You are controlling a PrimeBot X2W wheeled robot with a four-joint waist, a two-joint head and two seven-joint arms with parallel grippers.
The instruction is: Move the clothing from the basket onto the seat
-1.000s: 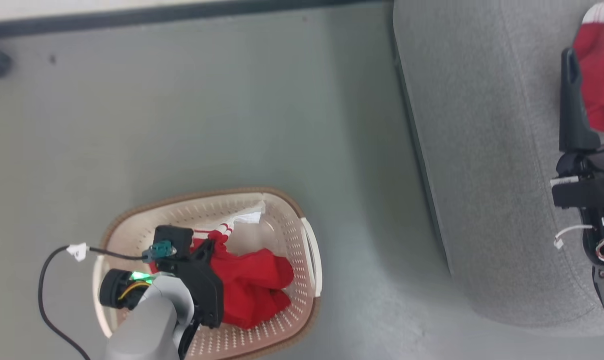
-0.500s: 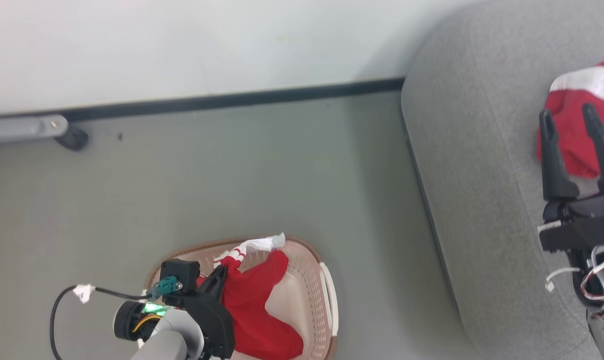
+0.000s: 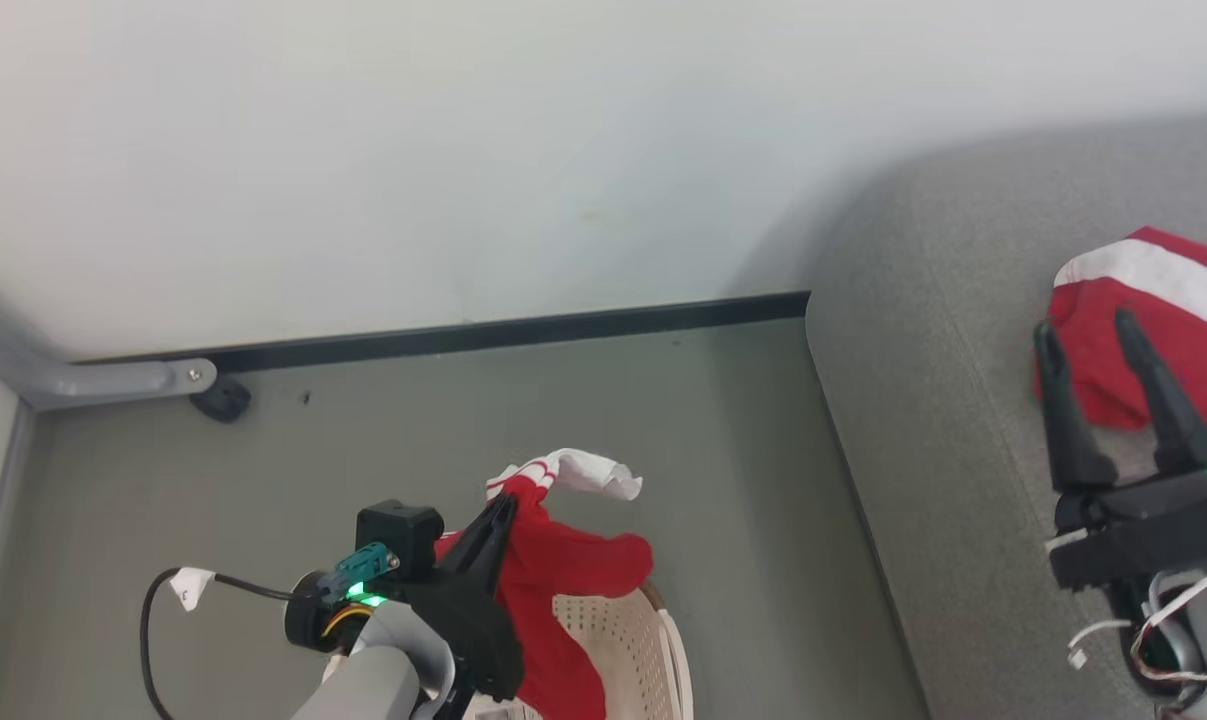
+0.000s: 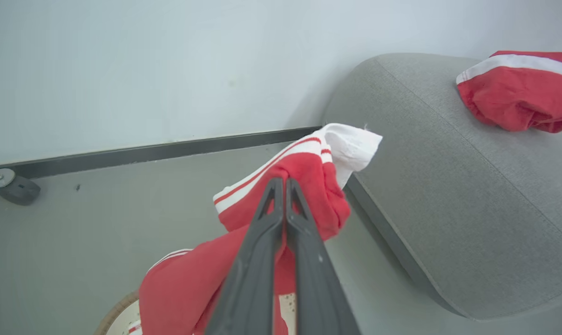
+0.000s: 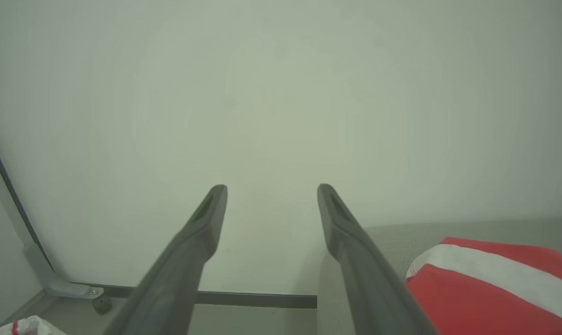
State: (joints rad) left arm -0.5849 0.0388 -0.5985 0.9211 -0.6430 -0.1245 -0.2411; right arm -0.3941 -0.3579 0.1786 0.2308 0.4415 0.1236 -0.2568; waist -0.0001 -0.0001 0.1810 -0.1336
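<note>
now higher over the basket (image 3: pixel 631 640), clothing (image 3: pixel 563 565) in left claw (image 3: pixel 507 499)

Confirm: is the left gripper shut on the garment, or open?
Shut. In the left wrist view the left gripper has its jaws pressed together, with the red garment pinched between them.

Left gripper (image 3: pixel 506 500), right gripper (image 3: pixel 1083 325): long black tapered fingers; pale grey forearm (image 3: pixel 368 690); teal connector (image 3: pixel 360 572); black cable (image 3: pixel 144 635).
</note>
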